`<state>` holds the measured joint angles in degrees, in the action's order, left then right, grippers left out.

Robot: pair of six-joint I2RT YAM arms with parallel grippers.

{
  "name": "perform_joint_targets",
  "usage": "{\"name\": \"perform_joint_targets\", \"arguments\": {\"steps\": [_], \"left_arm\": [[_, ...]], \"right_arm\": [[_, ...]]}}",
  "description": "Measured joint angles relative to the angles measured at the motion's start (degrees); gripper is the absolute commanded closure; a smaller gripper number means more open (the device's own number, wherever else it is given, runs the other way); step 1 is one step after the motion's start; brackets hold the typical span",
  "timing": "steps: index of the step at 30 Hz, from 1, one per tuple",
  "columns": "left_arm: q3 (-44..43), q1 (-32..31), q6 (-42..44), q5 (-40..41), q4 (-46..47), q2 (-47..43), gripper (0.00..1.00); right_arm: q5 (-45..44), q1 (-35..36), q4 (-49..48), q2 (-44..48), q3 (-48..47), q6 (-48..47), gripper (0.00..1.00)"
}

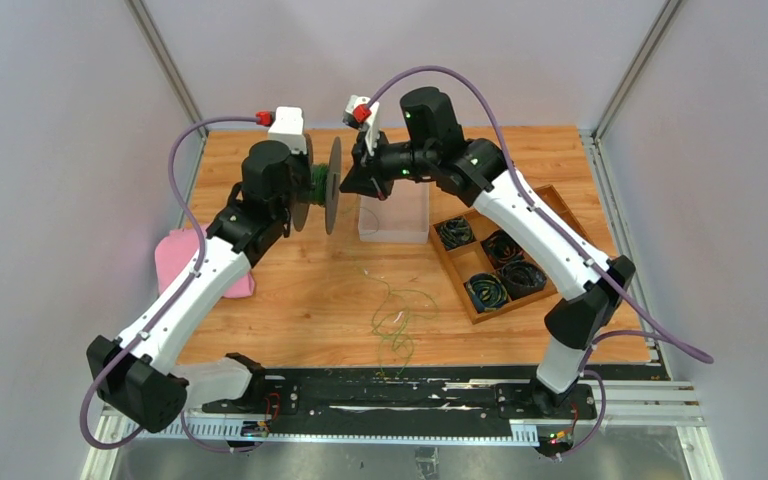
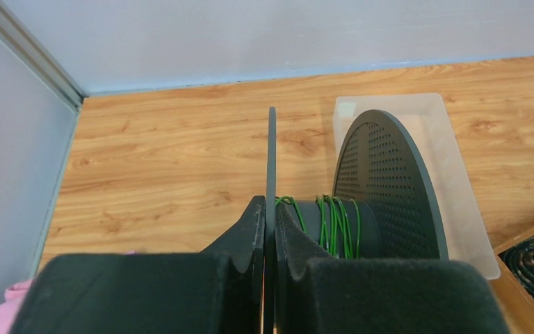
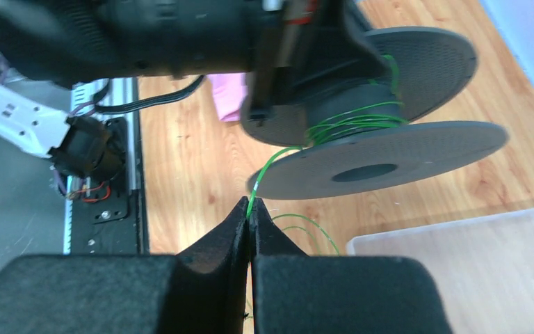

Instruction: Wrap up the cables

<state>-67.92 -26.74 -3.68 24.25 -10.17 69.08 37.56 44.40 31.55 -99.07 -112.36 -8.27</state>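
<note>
Gripping 1 spool [image 1: 322, 192] w/ left fingers [image 2: 247, 229]; right fingers [image 3: 233, 229] pinch 1 cable [image 2: 334, 223].

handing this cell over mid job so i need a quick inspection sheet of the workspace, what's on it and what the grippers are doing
surface: wooden table, bare between the items
job's things: green wire partly wound on the hub of the spool; a loose tangle lies on the table
clutter: clear bin, pink cloth, wooden tray with dark coiled bundles
grippers: left gripper shut on one spool flange; right gripper shut on a green wire strand running to the spool
cables: purple arm cables loop beside both arms
surroundings: pale walls, metal frame posts; nothing else seen
</note>
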Motion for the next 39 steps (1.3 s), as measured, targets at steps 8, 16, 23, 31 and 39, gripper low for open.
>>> {"name": "perform_joint_targets", "arguments": {"steps": [8,16,23,31,39], "left_arm": [[2.36,-0.96,-1.22,-1.62,-0.24,-2.43,1.0],[5.07,-1.64,-0.48,-1.92,-0.2,-3.23,1.0],[6.78,-2.01,1.97,-1.01,1.84,-3.37,1.0],[7.65,-2.69,3.34,-2.38,2.95,-4.42,1.0],[7.74,-2.91,3.52,-3.98,2.78,-5.09,1.0]], "right_arm": [[-2.71,-2.14,0.92,-5.99,-6.78,-0.09,0.99],[-4.7,-4.28,2.75,-9.81,-12.55,-0.59,0.99],[-4.83,-4.96,3.13,-9.81,-14.78,-0.83,0.99],[-6.16,-5.95,3.54,-9.81,-15.76,-2.56,1.0],[-11.47,-6.25,3.72,-10.51,-15.76,-7.63,0.99]]}}
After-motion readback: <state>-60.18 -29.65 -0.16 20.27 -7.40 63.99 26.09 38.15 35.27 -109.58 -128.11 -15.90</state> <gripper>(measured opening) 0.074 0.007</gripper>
